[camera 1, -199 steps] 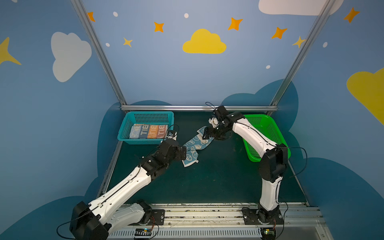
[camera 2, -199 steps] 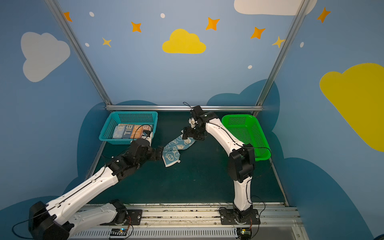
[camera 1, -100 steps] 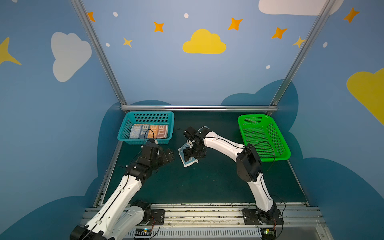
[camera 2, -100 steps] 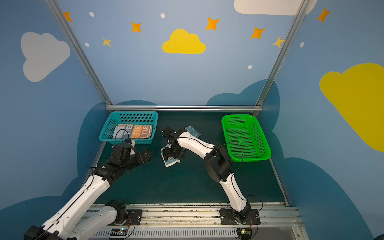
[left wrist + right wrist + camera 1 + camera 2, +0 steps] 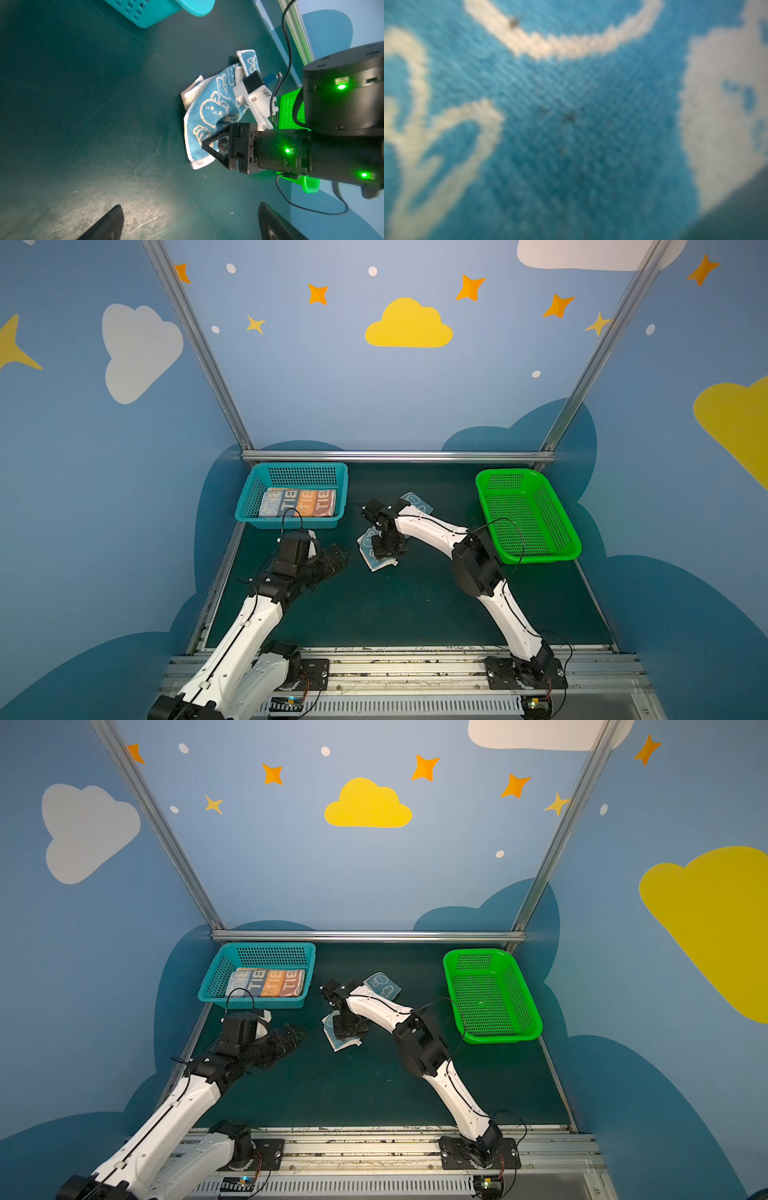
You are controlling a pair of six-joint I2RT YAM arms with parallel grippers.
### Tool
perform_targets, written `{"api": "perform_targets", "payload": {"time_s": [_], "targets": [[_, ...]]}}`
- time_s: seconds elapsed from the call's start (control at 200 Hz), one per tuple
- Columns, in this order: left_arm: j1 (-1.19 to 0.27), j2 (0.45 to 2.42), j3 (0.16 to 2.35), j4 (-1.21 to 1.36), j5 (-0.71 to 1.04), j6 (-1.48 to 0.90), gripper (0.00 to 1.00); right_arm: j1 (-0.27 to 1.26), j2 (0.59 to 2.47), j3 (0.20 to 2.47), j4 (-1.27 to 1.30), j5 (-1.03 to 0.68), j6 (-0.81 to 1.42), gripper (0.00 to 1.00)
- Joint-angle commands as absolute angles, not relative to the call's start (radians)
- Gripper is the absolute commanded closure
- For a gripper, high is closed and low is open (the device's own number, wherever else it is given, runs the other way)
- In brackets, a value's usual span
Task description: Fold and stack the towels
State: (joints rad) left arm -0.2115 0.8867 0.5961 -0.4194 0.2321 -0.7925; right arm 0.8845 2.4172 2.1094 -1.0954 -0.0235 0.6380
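Observation:
A blue-cream towel with rabbit prints lies bunched on the green mat, one corner reaching back past the right arm. My right gripper is down on its near end; the right wrist view shows only blurred towel cloth, so the jaws are hidden. My left gripper hangs open over bare mat, left of the towel and apart from it. A striped towel lies folded in the teal basket.
The teal basket stands at the back left, a green basket at the back right. Walls close in both sides and a metal rail runs along the front. Bare mat stretches between the arms.
The right gripper swung from the back centre forward and left, leaving the towel's far end at the back and coming down on its near end. The left gripper let go and drew back left.

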Motion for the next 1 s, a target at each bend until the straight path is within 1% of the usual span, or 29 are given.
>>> {"api": "perform_targets", "payload": {"time_s": [0.0, 0.04, 0.105, 0.145, 0.22, 0.305, 0.415, 0.516, 0.676, 0.736, 0.791, 0.851, 0.966, 0.996], "targets": [[-0.207, 0.877, 0.58, -0.4, 0.265, -0.799, 0.0, 0.885, 2.441, 2.128, -1.126, -0.017, 0.647, 0.71], [-0.206, 0.879, 0.576, -0.396, 0.269, -0.8, 0.01, 0.884, 2.438, 2.133, -1.127, -0.025, 0.643, 0.77], [-0.207, 0.883, 0.569, -0.388, 0.278, -0.8, 0.01, 0.882, 2.431, 2.15, -1.135, -0.046, 0.635, 0.93], [-0.206, 0.885, 0.568, -0.382, 0.286, -0.801, 0.01, 0.878, 2.423, 2.161, -1.139, -0.061, 0.631, 1.0], [-0.206, 0.888, 0.566, -0.374, 0.296, -0.798, 0.01, 0.868, 2.398, 2.176, -1.149, -0.097, 0.625, 1.0], [-0.207, 0.895, 0.568, -0.367, 0.313, -0.793, 0.0, 0.85, 2.33, 2.145, -1.106, -0.193, 0.614, 1.0], [-0.207, 0.925, 0.57, -0.342, 0.337, -0.792, 0.0, 0.794, 2.192, 1.988, -0.965, -0.366, 0.64, 1.0], [-0.214, 0.977, 0.584, -0.319, 0.356, -0.792, 0.0, 0.703, 2.079, 1.815, -0.843, -0.475, 0.689, 1.0], [-0.278, 1.095, 0.641, -0.272, 0.35, -0.792, 0.01, 0.562, 2.041, 1.674, -0.823, -0.522, 0.684, 1.0], [-0.315, 1.156, 0.676, -0.262, 0.343, -0.783, 0.01, 0.523, 2.047, 1.634, -0.825, -0.509, 0.674, 0.92], [-0.354, 1.215, 0.712, -0.257, 0.34, -0.773, 0.01, 0.499, 2.054, 1.613, -0.836, -0.486, 0.655, 0.87], [-0.381, 1.282, 0.748, -0.258, 0.357, -0.758, 0.01, 0.485, 2.061, 1.611, -0.865, -0.441, 0.631, 0.78], [-0.415, 1.403, 0.784, -0.224, 0.386, -0.752, 0.01, 0.49, 2.043, 1.623, -0.919, -0.365, 0.588, 0.56], [-0.419, 1.438, 0.793, -0.22, 0.392, -0.751, 0.01, 0.49, 2.032, 1.62, -0.929, -0.342, 0.579, 0.52]]}}
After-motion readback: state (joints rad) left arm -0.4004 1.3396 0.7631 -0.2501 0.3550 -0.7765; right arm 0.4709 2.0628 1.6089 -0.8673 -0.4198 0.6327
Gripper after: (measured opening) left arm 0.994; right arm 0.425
